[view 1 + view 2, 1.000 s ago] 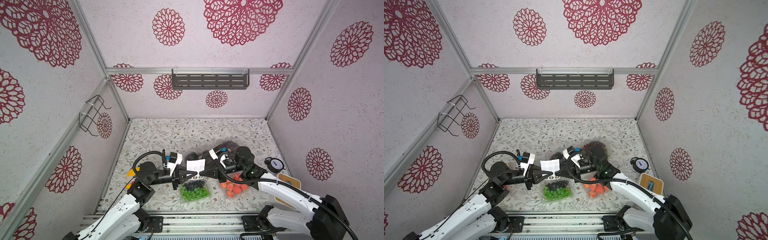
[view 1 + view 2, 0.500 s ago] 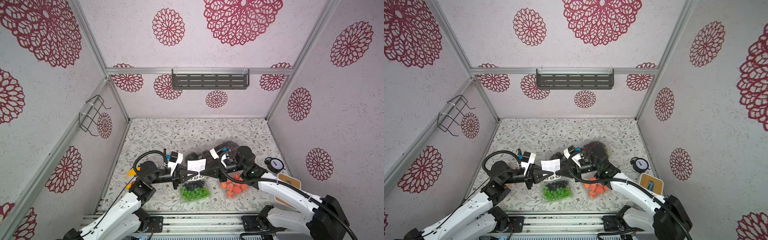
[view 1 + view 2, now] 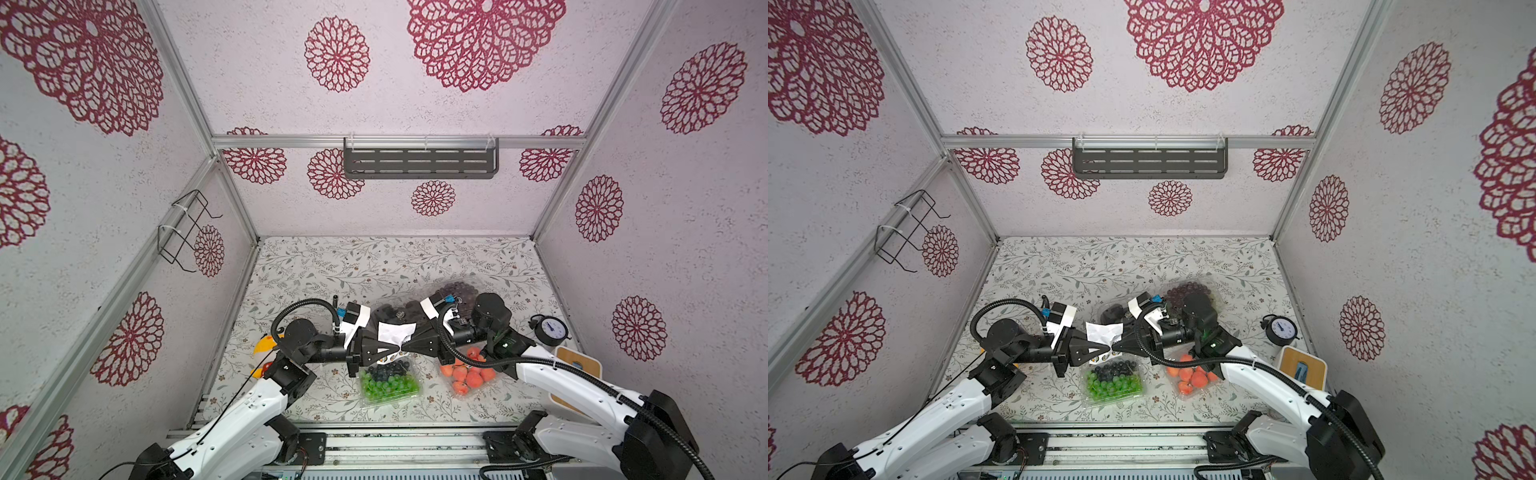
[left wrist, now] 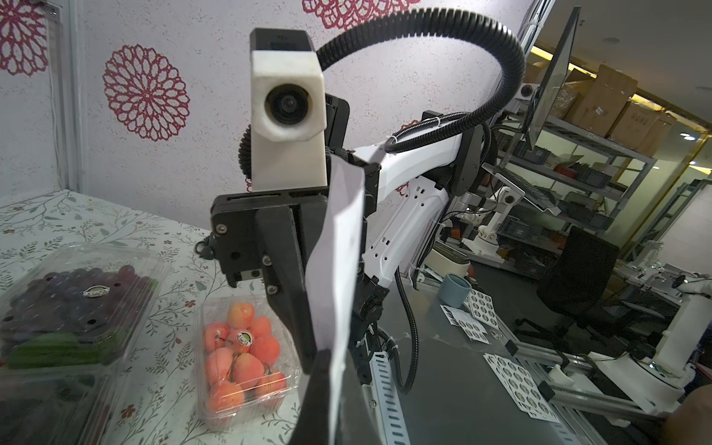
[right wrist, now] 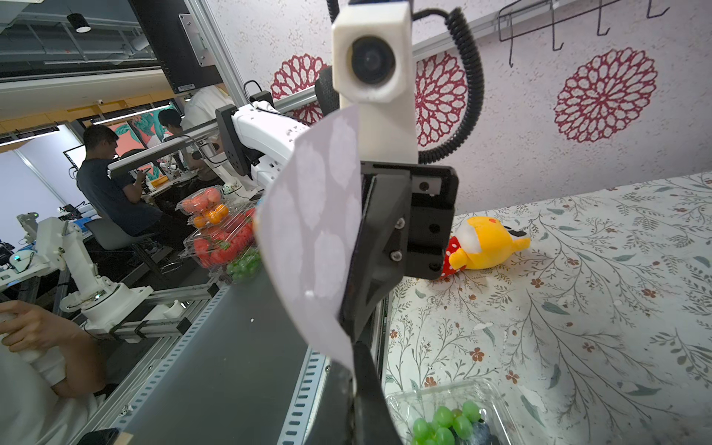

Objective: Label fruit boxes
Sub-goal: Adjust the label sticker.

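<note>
Floral-print tabletop point(image 3: 374, 266) inside flower-papered booth. Yellow plush toy point(image 3: 262, 347) near left edge. Left gripper point(image 3: 394, 348) fingers closed on white sticker sheet point(image 3: 395, 332), tip to tip with right gripper point(image 3: 406, 347), likewise clamped on same sheet, raised off table. Green-and-blue fruit box point(image 3: 388, 384) at front, beneath tips. Black fruit box point(image 3: 392, 311) behind sheet. Orange-red fruit box point(image 3: 467, 378) front right, dark purple fruit box point(image 3: 459, 289) rear right. Dial gauge point(image 3: 549, 328) far right.

White arms point(image 3: 257, 405), black joints point(image 3: 301, 332), corrugated black cables point(image 3: 305, 301)
</note>
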Robot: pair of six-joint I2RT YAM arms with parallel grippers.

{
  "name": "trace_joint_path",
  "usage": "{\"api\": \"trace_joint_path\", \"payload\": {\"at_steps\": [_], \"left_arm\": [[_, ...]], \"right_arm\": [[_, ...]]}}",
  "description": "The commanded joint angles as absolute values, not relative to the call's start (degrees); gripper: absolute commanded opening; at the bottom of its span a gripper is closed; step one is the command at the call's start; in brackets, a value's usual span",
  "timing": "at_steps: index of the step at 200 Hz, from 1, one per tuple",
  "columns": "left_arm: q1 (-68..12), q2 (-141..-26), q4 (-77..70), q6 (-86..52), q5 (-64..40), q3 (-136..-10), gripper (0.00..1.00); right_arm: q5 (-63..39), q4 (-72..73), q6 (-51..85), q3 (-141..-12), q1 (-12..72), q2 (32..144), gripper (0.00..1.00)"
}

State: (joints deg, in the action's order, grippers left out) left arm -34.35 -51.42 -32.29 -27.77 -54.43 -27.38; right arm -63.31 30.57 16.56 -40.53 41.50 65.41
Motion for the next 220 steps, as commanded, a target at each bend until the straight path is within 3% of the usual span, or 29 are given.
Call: {"api": "trace_joint_path", "payload": {"at_steps": [1, 220], "left_arm": [[-33.9, -52.6, -32.9, -28.5, -54.9, -28.2, 0.0], [-34.0, -51.6, -35.5, -30.0, -56.0, -26.9, 0.0]], "right_arm": [[-65.2, 35.4, 17.0, -40.8, 41.6, 64.2, 0.0], [-62.7, 38.0, 20.6, -42.2, 41.0, 69.8, 0.0]]}}
